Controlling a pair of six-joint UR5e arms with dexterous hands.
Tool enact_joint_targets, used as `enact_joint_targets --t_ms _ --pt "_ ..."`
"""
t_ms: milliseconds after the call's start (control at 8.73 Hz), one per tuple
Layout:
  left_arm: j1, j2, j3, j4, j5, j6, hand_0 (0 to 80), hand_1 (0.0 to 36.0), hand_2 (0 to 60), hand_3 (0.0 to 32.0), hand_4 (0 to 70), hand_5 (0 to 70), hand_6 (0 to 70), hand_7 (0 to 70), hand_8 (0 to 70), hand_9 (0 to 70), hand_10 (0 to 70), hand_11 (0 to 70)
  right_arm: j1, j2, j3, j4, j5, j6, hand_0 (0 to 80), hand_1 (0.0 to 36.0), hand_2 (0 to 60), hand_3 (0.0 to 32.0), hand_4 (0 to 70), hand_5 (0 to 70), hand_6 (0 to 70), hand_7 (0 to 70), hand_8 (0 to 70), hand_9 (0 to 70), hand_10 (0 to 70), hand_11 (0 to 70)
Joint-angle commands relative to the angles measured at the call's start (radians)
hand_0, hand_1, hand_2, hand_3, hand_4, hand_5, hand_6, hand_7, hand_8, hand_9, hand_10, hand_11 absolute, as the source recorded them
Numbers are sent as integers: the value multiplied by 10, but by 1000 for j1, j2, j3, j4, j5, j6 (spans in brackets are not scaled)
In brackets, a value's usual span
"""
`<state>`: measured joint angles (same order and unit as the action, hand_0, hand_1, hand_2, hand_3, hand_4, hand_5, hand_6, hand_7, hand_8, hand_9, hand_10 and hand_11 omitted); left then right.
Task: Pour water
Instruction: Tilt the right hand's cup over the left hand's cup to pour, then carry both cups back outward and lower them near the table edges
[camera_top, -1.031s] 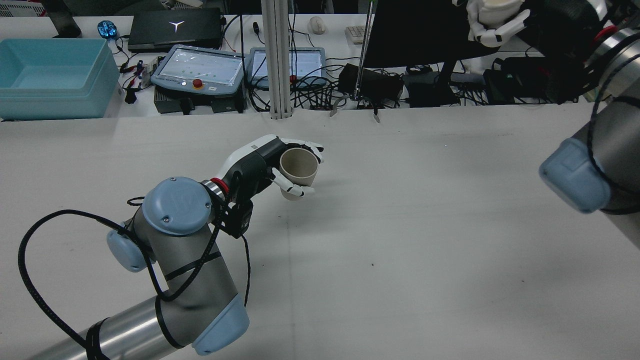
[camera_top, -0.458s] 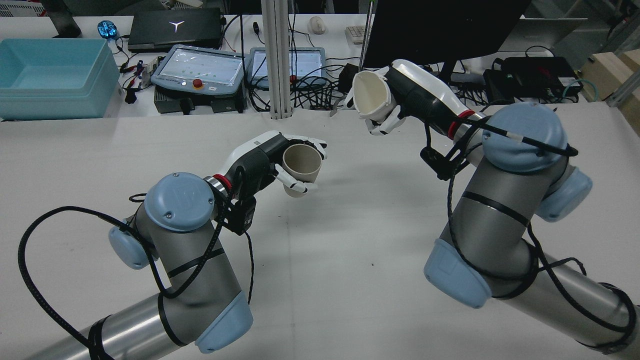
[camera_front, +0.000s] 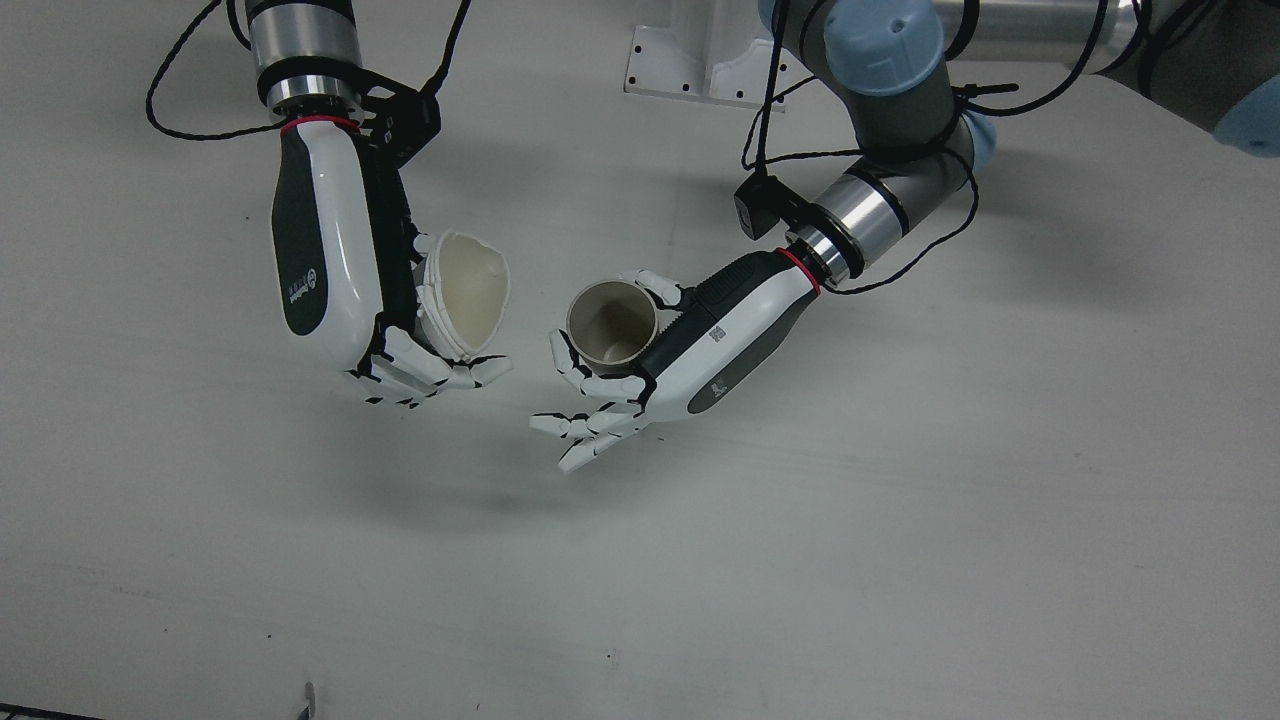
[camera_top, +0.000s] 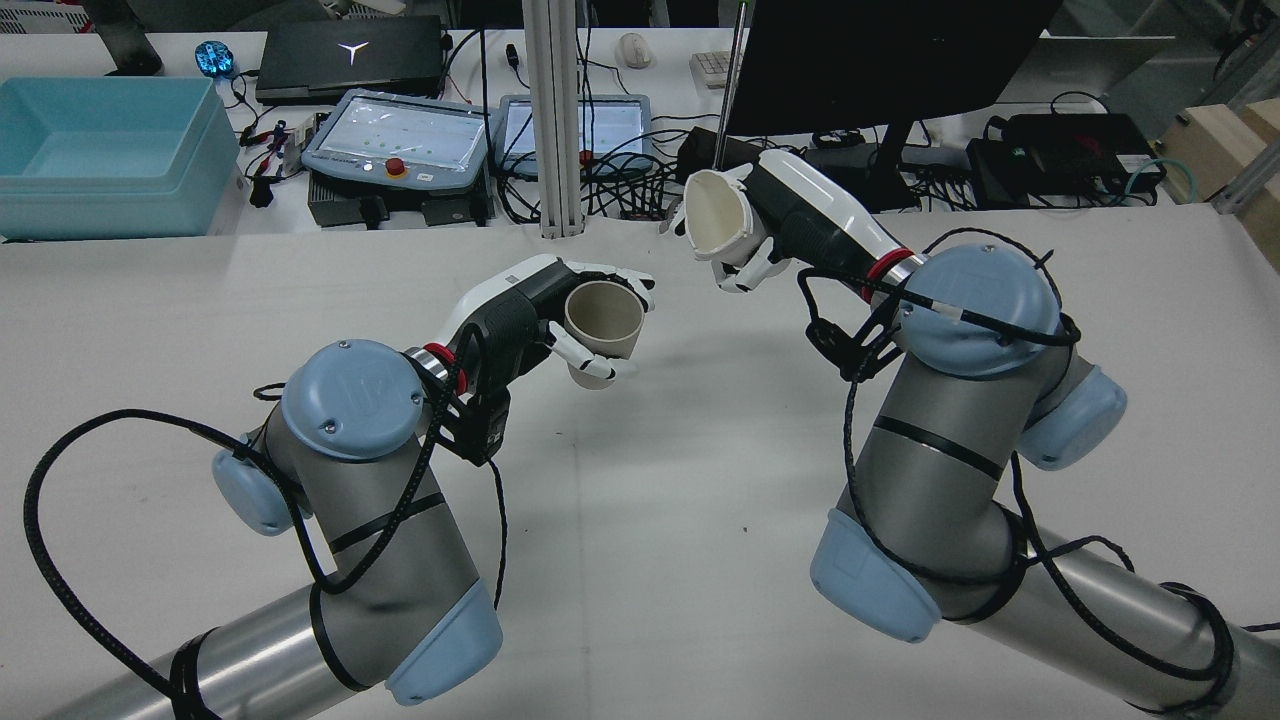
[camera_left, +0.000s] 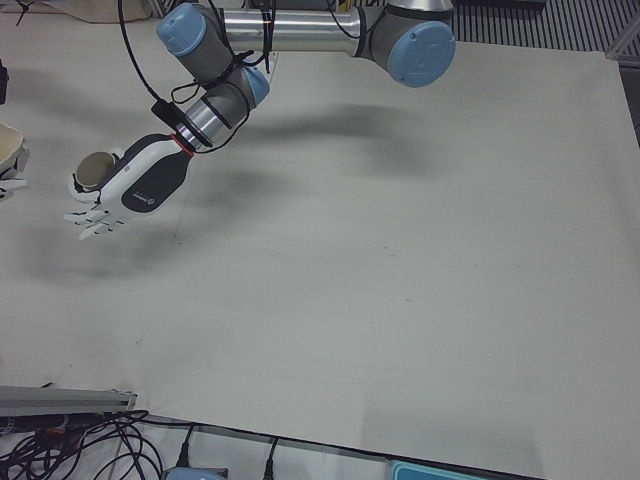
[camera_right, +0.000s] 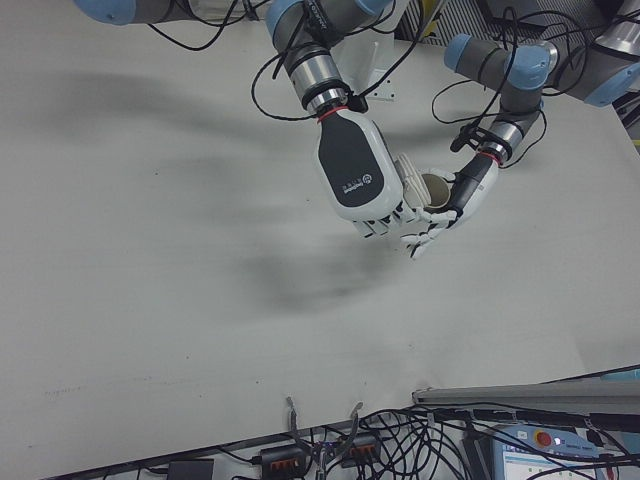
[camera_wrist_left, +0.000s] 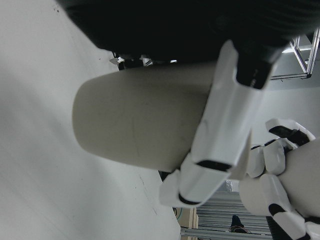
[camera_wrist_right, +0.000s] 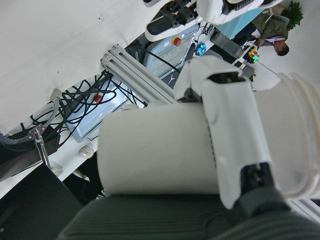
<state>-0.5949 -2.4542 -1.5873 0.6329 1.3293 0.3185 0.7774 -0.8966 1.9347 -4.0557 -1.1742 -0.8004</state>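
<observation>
Cup (camera_front: 611, 322) gripped in left hand (camera_front: 690, 350).

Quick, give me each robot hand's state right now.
Left robot hand: shut on the beige cup.
Right robot hand: shut on the white pitcher.

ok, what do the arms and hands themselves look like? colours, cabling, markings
Both arms are silver-grey tubes with light-blue joint caps, and black cables are strapped along them in loose loops. Each wrist has a red ring. The left hand and right hand have glossy white shells over black bodies, with a small white logo on a dark panel on the back. The fingers are white with black joints.
</observation>
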Motion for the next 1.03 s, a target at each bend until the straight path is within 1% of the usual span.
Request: enact_joint_targets --t_ms 0,115,229,344,458,573,687,802,916 --pt "-83 36 -58 -10 5 -113 800 360 600 0 700 700 163 216 66 64 73 142 200 -266 205 111 4 244 800 360 600 2 229 267 461 673 429 564 315 495" --pt "-118 97 -118 -40 46 -125 800 360 600 0 700 700 158 214 64 63 75 146 300 -400 240 264 -13 313 800 360 600 0 158 274 452 608 448 577 326 510" --pt "-181 145 -173 -59 95 -125 800 360 600 0 700 700 154 209 64 65 79 151 412 -485 236 390 -94 376 800 360 600 0 122 278 452 583 457 583 332 519" --pt "-242 194 -210 -94 158 -125 800 360 600 0 700 700 155 210 65 67 82 156 556 -514 216 462 -211 412 800 360 600 0 118 281 463 593 461 588 341 530" --pt "-299 257 -233 -148 197 -128 800 360 600 0 700 700 157 213 66 69 83 157 691 -544 180 522 -307 434 800 360 600 0 152 284 497 643 473 605 357 550" --pt "-359 315 -238 -213 221 -139 800 360 600 0 700 700 154 211 66 70 84 159 798 -606 90 675 -388 469 800 360 600 0 167 289 527 695 485 623 373 569" --pt "-402 422 -228 -311 234 -180 800 360 600 0 700 700 155 216 67 72 84 158 866 -652 -18 875 -463 448 800 360 600 20 111 293 518 670 489 624 388 590" --pt "-419 528 -221 -409 232 -185 800 360 600 0 700 700 156 218 68 72 85 160 861 -691 -81 927 -469 437 800 360 600 32 41 297 506 641 491 626 401 608" --pt "-418 625 -211 -489 232 -184 800 360 600 0 700 700 159 222 69 74 88 164 837 -703 -200 981 -466 429 800 360 600 64 24 299 501 624 496 628 407 616"
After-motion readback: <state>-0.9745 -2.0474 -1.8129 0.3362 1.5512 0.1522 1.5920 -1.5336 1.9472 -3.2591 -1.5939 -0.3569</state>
